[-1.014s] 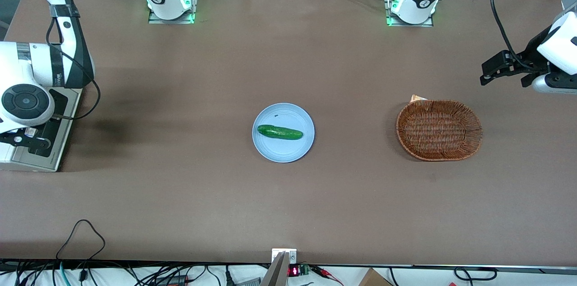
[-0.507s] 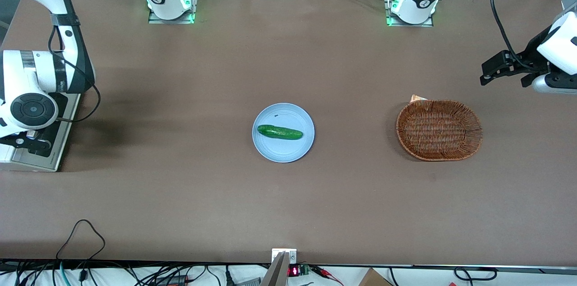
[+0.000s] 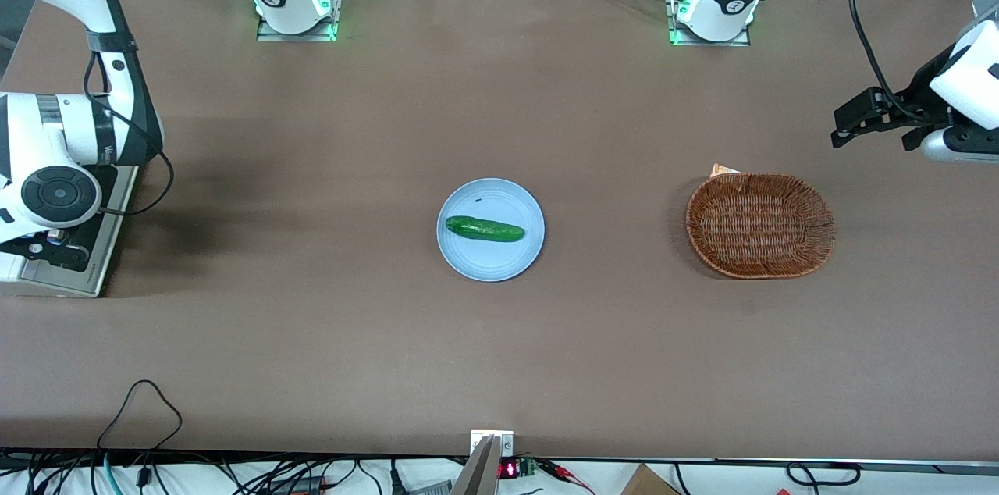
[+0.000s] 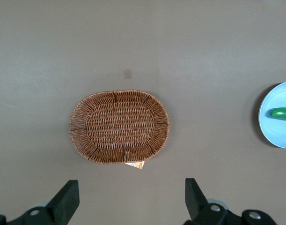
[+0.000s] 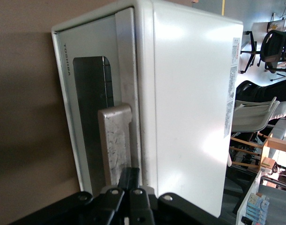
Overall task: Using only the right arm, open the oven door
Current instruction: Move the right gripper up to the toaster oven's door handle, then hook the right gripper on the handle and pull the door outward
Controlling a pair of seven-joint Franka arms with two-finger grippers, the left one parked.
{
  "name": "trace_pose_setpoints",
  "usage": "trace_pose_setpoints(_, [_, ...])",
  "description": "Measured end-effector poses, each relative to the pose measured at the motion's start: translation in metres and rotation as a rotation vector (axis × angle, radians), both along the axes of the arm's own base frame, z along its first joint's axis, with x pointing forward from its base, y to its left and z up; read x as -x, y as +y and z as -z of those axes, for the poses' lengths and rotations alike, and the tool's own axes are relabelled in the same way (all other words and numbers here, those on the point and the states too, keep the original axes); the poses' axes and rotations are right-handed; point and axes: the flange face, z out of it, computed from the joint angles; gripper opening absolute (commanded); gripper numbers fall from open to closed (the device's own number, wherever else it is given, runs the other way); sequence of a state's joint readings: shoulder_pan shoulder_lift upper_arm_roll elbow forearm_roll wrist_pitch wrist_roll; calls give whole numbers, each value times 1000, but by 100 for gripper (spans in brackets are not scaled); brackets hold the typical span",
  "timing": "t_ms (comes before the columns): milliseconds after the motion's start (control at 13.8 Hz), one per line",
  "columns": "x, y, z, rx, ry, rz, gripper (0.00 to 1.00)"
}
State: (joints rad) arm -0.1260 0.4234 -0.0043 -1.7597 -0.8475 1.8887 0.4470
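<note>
The off-white oven (image 5: 189,108) stands at the working arm's end of the table; in the front view only its edge (image 3: 15,268) shows under the right arm (image 3: 58,194). The oven door (image 5: 86,108), a silver frame with a dark window, lies close against the oven's front. Its silver bar handle (image 5: 115,140) runs across it. My gripper (image 5: 130,177) is shut with its black fingertips together, pressed at the handle's end between the handle and the door's edge. The door's frame and dark glass also show in the front view (image 3: 97,229).
A light blue plate (image 3: 468,261) with a cucumber (image 3: 484,229) sits mid-table. A brown wicker basket (image 3: 761,226) lies toward the parked arm's end; it also shows in the left wrist view (image 4: 119,126).
The right arm's wrist has shifted slightly nearer the front camera and toward the table's middle. The oven and its door show no visible movement.
</note>
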Motion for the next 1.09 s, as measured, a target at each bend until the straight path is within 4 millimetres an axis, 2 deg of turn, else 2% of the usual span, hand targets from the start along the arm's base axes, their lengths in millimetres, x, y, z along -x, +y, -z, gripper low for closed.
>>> trace_pose_setpoints(1087, [0, 3, 8, -1, -21, 7, 0])
